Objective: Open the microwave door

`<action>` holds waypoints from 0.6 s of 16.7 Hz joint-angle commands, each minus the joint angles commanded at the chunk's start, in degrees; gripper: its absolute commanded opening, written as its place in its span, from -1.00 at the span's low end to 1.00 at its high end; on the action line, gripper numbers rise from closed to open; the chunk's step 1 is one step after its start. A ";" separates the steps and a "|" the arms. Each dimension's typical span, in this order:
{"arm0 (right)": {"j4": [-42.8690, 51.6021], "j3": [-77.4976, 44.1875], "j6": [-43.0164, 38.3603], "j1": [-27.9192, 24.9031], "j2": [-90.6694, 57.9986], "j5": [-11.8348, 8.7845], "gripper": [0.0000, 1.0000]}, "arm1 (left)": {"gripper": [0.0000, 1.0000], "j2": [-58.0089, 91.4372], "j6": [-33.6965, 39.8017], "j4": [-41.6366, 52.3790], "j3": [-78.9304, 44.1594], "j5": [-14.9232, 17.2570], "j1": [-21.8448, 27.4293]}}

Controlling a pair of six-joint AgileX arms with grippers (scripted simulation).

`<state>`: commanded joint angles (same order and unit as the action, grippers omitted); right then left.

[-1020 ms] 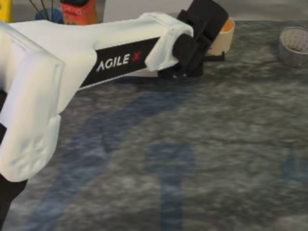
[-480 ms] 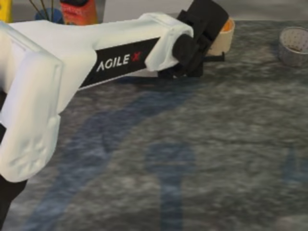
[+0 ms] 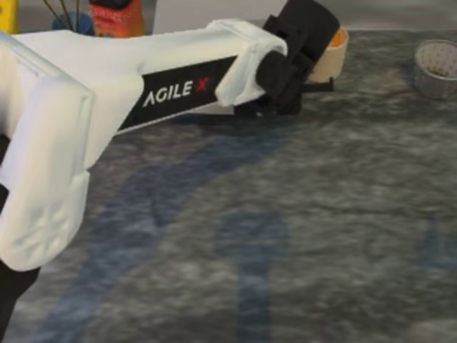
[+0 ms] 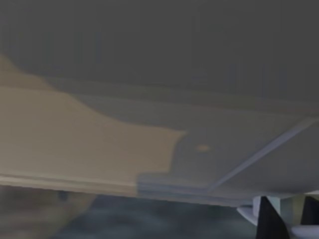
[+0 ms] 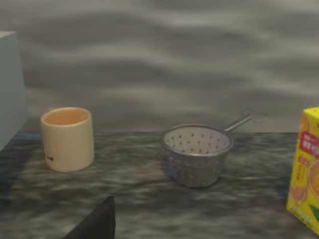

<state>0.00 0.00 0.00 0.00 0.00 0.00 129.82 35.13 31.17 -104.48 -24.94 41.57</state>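
The left arm (image 3: 143, 93) reaches far across the tabletop (image 3: 285, 236) to the back, where the microwave (image 3: 193, 14) stands, mostly hidden behind the arm. The left pincer (image 3: 296, 68) is up close to it. I cannot tell if it is open or closed, or if it holds anything. In the left wrist view the microwave door (image 4: 174, 55) looks like a big grey panel, with beige where light falls on the microwave's outside, the grey being shadow. The door is probably stiff and light and swings on a hinge. The bar handle would be the best place to hold, but I cannot see it. The right pincer (image 5: 92, 224) shows only a dark tip. A cup (image 5: 67, 138) and a strainer (image 5: 197, 154) sit nearby.
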 joint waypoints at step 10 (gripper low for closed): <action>0.00 0.00 0.00 0.00 0.00 0.00 1.00 | -1.00 0.08 -0.21 -0.39 0.61 0.56 0.27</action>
<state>0.00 0.00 0.00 0.00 0.00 0.00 129.90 34.92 30.77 -103.88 -24.38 41.84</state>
